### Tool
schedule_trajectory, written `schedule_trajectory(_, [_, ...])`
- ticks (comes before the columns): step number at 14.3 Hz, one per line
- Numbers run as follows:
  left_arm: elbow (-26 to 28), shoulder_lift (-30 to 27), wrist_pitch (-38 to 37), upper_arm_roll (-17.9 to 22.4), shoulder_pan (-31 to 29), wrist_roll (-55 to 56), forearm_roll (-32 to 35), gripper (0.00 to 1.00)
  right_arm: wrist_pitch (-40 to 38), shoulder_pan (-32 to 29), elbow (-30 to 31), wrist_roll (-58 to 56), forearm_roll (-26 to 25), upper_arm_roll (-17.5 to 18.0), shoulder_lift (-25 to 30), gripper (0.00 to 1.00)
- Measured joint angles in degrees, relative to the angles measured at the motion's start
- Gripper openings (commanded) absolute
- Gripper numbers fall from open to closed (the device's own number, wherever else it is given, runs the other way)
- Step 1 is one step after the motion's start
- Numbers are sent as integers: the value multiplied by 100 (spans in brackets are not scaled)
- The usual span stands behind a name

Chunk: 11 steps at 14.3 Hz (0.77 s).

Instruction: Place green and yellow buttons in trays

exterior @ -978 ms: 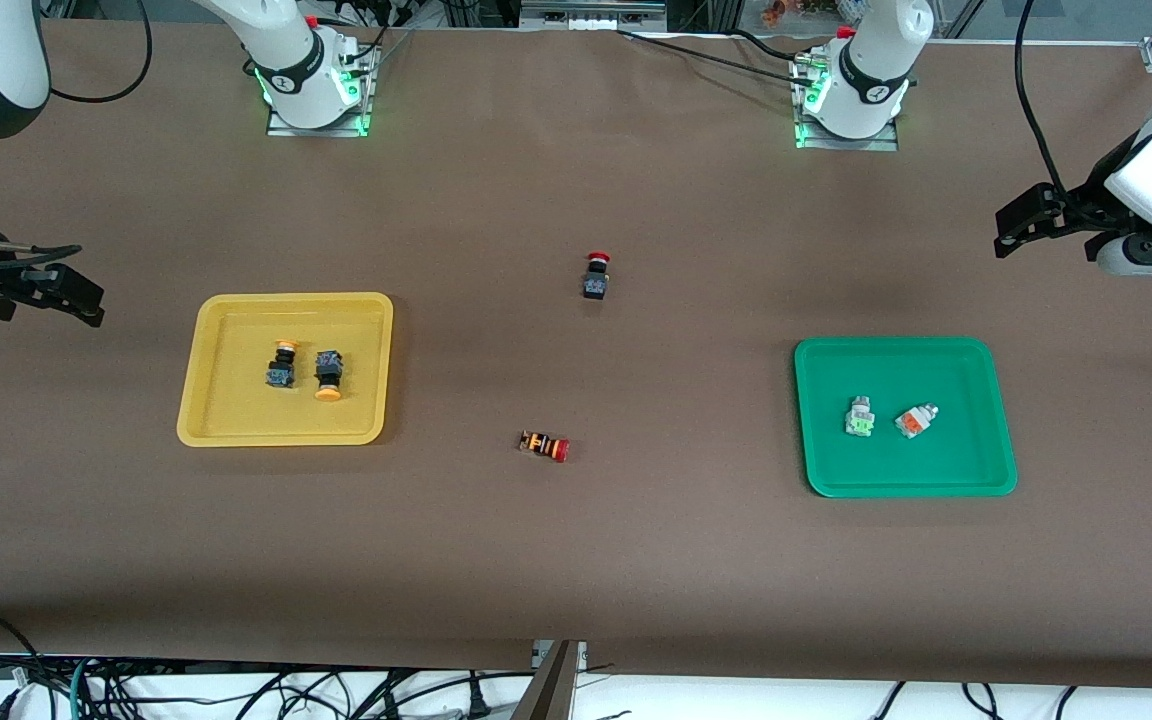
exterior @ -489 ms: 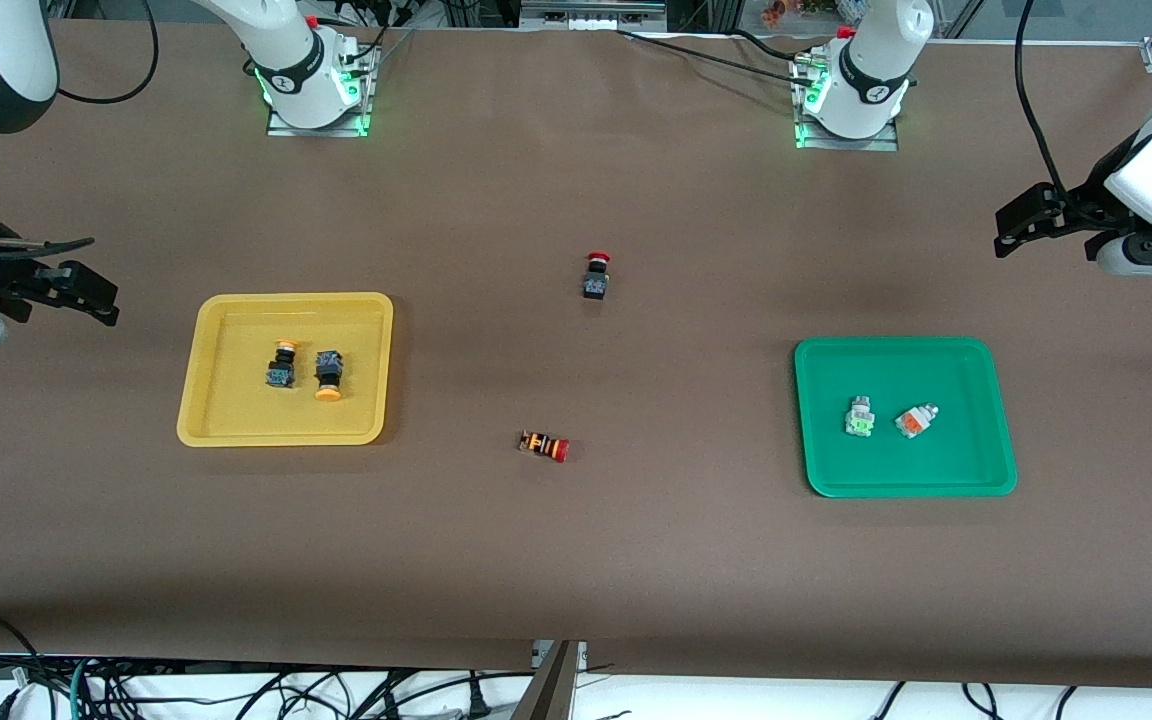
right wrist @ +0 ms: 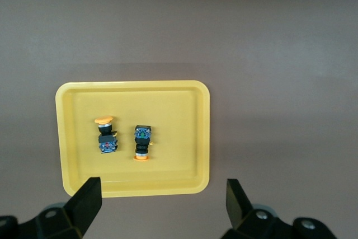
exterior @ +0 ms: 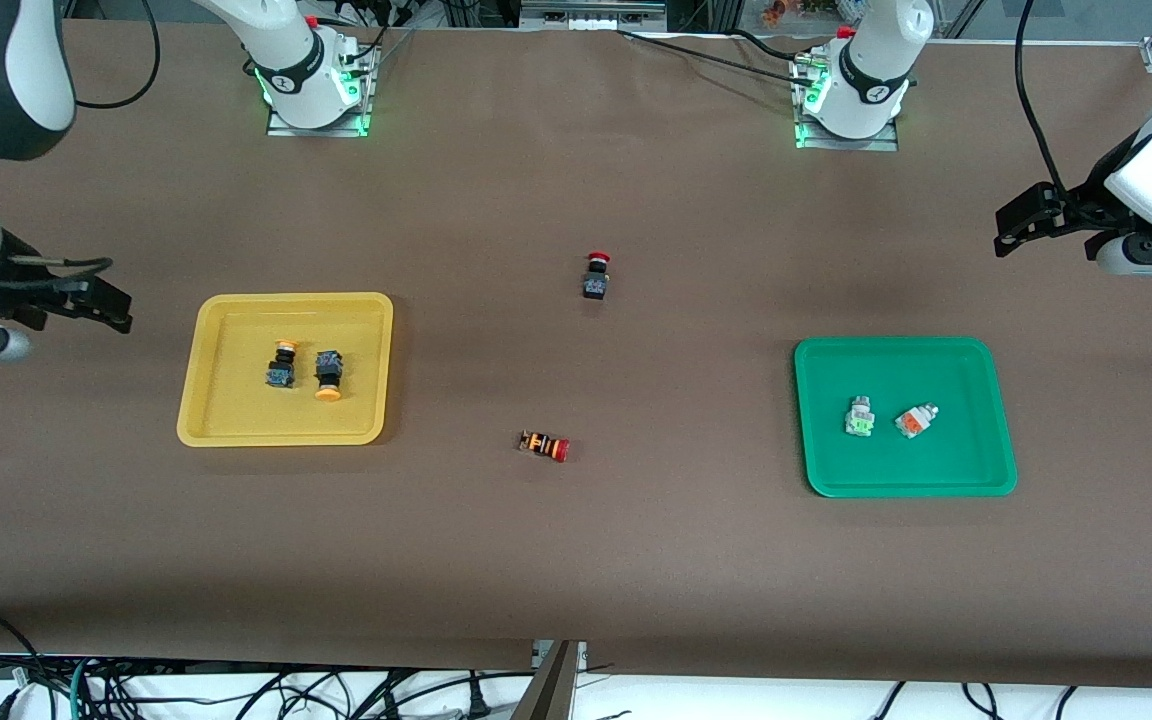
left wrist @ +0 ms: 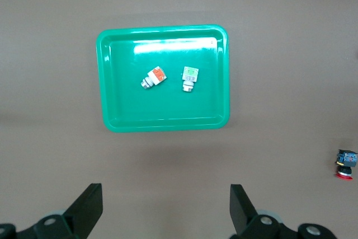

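Sorting looks finished (both pairs of buttons lie in their trays), left gripper [exterior: 1008, 232] and right gripper [exterior: 101, 300] jaws wide, empty, so only retreat remains.

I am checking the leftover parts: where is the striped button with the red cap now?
In the front view the striped button lies on the bare table between the yellow tray and the green tray, nearer the camera than the black red-capped button.

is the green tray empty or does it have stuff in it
Not empty. The green tray holds two white-bodied buttons lying side by side, apart: one with a green face, one with an orange face.
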<state>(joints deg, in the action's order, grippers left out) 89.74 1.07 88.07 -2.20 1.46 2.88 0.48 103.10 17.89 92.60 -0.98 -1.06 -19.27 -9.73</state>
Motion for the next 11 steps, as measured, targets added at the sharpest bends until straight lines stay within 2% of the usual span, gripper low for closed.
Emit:
schedule_trajectory(4, [0, 0, -40, 0, -3, 0, 0, 100, 97, 39, -1, 0, 247, 38, -75, 98])
schedule_trajectory(11, [-1, 0, -49, 0, -3, 0, 0, 100, 126, 129, -1, 0, 260, 51, -104, 98])
